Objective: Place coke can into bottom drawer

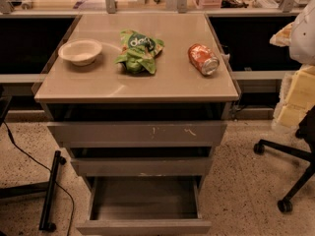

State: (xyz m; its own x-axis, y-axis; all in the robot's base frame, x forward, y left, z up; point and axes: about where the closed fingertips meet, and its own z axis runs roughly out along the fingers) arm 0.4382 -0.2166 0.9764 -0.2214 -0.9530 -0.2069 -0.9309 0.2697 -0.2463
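Bottom drawer [142,227], nearest the viewer, pulled fully out below two shallower drawers [138,132] with scuffed fronts; its deep grey box appears to hold nothing. On the table top [162,90] above, from left to right: a white bowl [80,51], a crumpled green snack bag [139,52] and the coke can [203,59]. The can lies on its side near the table's right edge, silver top turned toward the viewer and to the right, well apart from the bag. The pale form at the right edge of the view, beside the table and well apart from the can, is taken to be the gripper [295,100]; whether it is open or closed cannot be told, and it holds nothing belonging to the task. Handling, as a judgement: the can is a light, thin-walled metal cylinder, smooth and somewhat slippery, free to roll as it lies, and liable to dent if empty. Whether it is full cannot be told. The best hold is probably across the body at mid-length, square to its long axis. White markings on the can are not legible; the bag bears white lettering that cannot be read with certainty. An office chair [290,181] stands at the right.
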